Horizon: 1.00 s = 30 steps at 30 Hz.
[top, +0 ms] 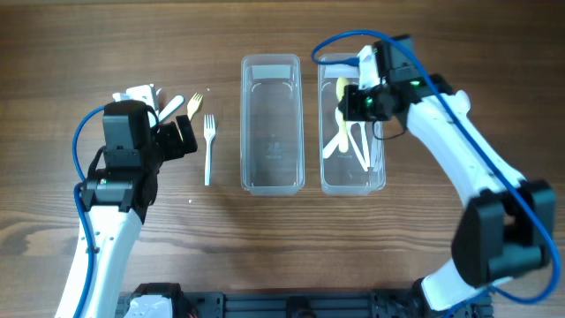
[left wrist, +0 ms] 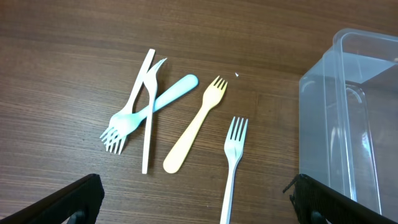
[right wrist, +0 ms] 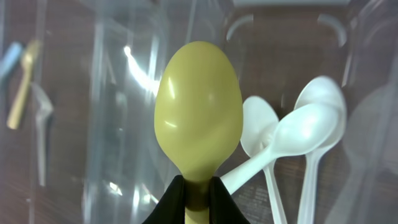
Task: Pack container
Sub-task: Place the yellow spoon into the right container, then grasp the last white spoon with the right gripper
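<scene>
Currently clamped in right gripper (right wrist: 194, 188) above right container (top: 353, 188): yellow spoon (right wrist: 198, 112), bowl toward container's far end, long axis along container's length.

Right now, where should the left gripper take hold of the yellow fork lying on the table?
Mid-handle of the yellow fork, from straight above, closing across it: it lies flat, clear on both sides there, while the blue utensil nears its tines.

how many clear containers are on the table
2. The left container stands mid-table, empty; the right container stands beside it, holding white spoons, with the right claw gripping a yellow spoon at its far end.
</scene>
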Each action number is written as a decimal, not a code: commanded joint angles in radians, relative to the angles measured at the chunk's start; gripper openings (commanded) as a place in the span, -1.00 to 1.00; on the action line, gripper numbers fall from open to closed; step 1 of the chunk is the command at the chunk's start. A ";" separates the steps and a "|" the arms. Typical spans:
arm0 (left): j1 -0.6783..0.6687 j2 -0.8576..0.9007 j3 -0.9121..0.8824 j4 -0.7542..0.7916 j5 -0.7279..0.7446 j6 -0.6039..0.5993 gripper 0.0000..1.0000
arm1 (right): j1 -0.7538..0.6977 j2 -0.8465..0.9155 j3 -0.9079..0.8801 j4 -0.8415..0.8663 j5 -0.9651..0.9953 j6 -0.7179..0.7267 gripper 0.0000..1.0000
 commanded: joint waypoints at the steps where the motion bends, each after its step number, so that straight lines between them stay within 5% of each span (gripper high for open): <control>1: 0.008 0.004 0.022 0.002 -0.006 0.023 1.00 | 0.019 0.011 -0.002 0.024 0.002 -0.008 -0.61; 7: 0.008 0.004 0.022 0.002 -0.006 0.023 0.99 | -0.055 -0.139 0.049 0.020 0.140 -0.043 -0.03; 11: 0.008 0.004 0.022 0.002 -0.006 0.023 1.00 | -0.227 -0.218 0.048 -0.007 0.459 -0.044 0.13; 14: 0.008 0.004 0.022 0.002 -0.006 0.023 0.99 | -0.382 -0.203 0.032 -0.006 0.471 -0.072 0.43; 23: 0.008 0.004 0.022 0.002 -0.006 0.023 1.00 | -0.633 0.051 -0.003 0.056 0.282 -0.076 0.43; 30: 0.008 0.004 0.022 0.002 -0.006 0.023 1.00 | -0.634 0.179 -0.003 0.068 0.266 -0.212 0.03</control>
